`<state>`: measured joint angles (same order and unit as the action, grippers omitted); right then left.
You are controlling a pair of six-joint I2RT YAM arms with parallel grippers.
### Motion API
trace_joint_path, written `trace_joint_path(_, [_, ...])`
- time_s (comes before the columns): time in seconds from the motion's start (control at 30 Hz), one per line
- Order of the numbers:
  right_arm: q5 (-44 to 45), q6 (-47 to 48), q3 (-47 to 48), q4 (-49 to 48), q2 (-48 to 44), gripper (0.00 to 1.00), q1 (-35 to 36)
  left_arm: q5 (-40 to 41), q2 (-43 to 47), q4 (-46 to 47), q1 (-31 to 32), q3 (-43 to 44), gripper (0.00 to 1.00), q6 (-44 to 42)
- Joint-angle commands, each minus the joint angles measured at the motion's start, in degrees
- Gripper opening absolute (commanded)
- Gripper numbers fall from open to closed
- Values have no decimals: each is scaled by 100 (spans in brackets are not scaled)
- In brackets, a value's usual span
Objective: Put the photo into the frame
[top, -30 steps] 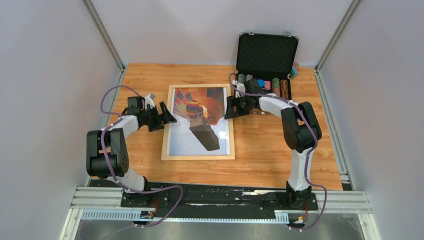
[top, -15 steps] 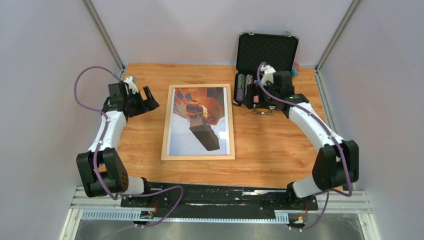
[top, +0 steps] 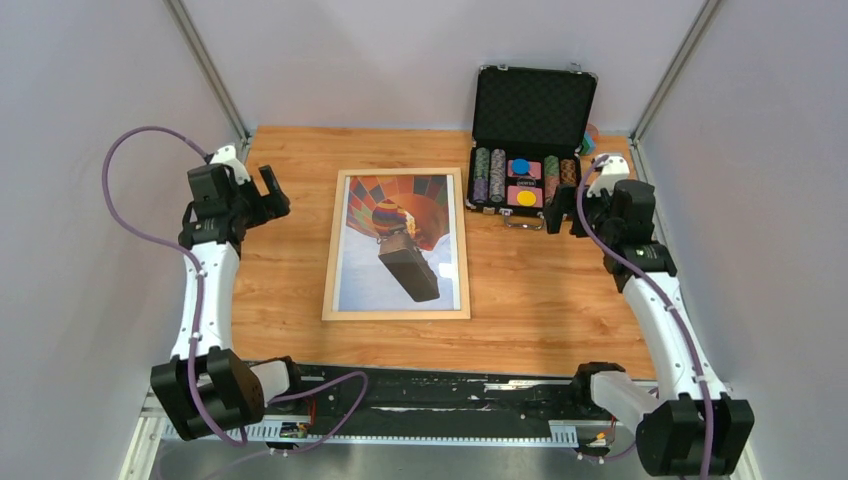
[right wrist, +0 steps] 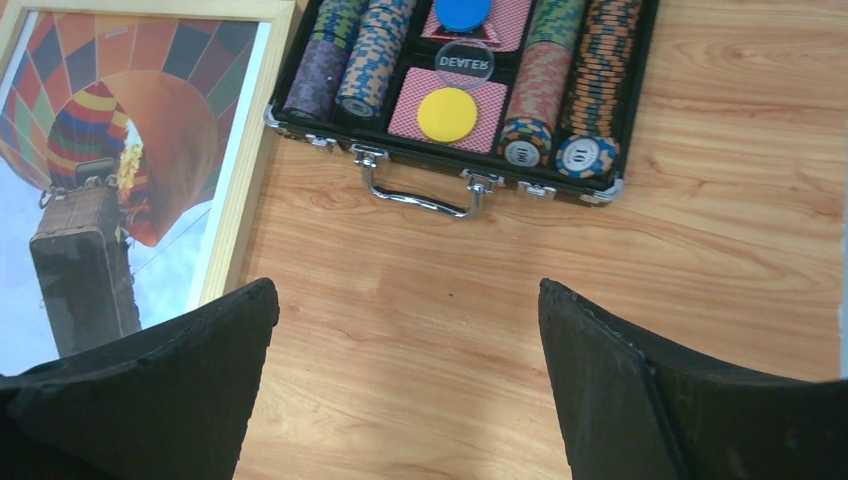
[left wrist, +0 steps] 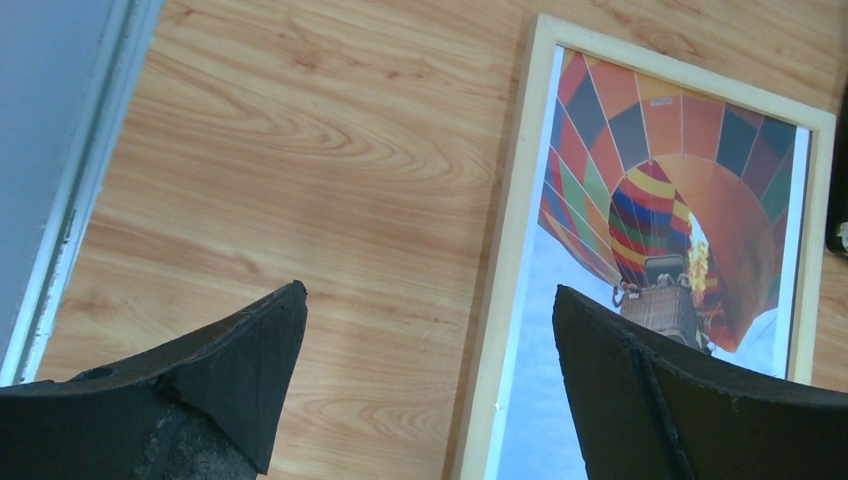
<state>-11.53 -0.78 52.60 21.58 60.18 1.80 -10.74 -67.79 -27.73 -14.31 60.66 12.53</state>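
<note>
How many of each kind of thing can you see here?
Picture frame: 1
Balloon photo: 1
Chip case: 1
Robot claws: 2 (left claw, right claw)
Total: 5

The left gripper (top: 268, 195) has drawn away from the frame (top: 397, 315) toward the table's (top: 520, 300) left edge, while the right gripper (top: 566, 218) has swung rightward past the chip case (top: 533, 105), uncovering its chips (top: 490, 170).

The right hand (right wrist: 408, 292) is held wide open above the tabletop (right wrist: 720, 260). At the far side an open chip case (right wrist: 400, 148) is seen; left of it the photo (right wrist: 100, 180) is laid inside the frame (right wrist: 248, 160).
</note>
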Motion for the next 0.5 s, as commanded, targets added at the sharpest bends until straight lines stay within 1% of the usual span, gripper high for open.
trace_joint_path(0.0, [364, -50, -179, -278, -472, 100, -119, 261, 326, -74, -95, 236, 100, -177])
trace_joint_path(0.17, [610, -99, -412, -271, -803, 100, -226, 239, 713, -139, -99, 219, 100, -426])
trace_joint_path(0.47, [378, -64, -649, -237, -1324, 100, -230, 247, 1349, -434, -101, 182, 100, -1032])
